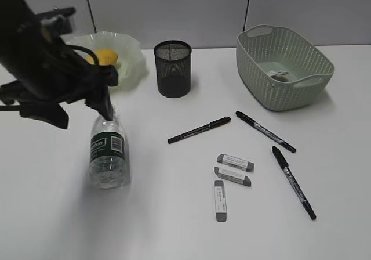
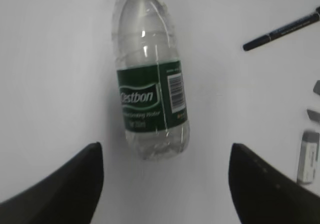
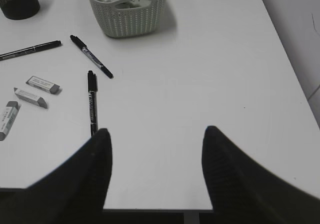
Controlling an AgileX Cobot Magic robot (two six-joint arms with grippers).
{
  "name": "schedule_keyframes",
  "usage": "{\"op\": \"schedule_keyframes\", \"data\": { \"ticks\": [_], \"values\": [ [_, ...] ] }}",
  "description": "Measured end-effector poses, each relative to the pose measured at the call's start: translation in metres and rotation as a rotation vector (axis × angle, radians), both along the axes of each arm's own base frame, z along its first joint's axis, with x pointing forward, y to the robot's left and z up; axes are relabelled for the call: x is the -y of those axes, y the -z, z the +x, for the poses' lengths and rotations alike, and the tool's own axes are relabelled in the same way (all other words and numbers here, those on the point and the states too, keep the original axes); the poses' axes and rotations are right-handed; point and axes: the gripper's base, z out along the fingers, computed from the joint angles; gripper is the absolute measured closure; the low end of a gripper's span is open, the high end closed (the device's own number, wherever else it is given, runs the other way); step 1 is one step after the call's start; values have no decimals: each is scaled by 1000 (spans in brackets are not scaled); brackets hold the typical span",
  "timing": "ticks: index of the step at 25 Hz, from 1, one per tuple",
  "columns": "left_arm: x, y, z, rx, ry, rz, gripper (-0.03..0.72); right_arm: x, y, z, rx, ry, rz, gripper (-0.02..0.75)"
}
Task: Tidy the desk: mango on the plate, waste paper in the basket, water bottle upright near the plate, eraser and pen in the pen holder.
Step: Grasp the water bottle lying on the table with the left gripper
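Observation:
The water bottle (image 1: 108,152) (image 2: 152,94) lies on its side on the desk (image 1: 174,231), its cap end pointing toward the plate (image 1: 132,46). My left gripper (image 1: 87,119) (image 2: 166,146) hovers open above it, holding nothing. The mango (image 1: 106,57) rests on the plate. Waste paper (image 1: 280,74) (image 3: 131,4) sits inside the basket (image 1: 255,62) (image 3: 125,21). The pen holder (image 1: 173,68) (image 3: 17,1) stands upright. Three pens (image 1: 199,130) (image 3: 92,101) and three erasers (image 1: 235,162) (image 3: 42,84) lie loose. My right gripper (image 3: 157,129) is open over bare desk.
The desk's front edge (image 3: 150,209) runs just under the right gripper, and its right edge (image 3: 292,84) is close by. A grey wall (image 1: 185,10) backs the desk. Three pens (image 2: 280,31) and three erasers (image 2: 308,156) lie to the right of the bottle.

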Motion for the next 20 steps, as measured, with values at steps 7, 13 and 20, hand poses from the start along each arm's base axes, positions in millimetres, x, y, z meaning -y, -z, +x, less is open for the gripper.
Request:
{"op": "schedule_keyframes", "data": {
  "ticks": [7, 13, 20],
  "values": [
    [14, 47, 35, -4, -57, 95, 96, 0, 0, 0, 0, 0, 0, 281],
    [19, 70, 46, 6, -44, 111, 93, 0, 0, 0, 0, 0, 0, 281],
    [21, 88, 51, -8, -30, 137, 92, 0, 0, 0, 1, 0, 0, 281]
  ]
}}
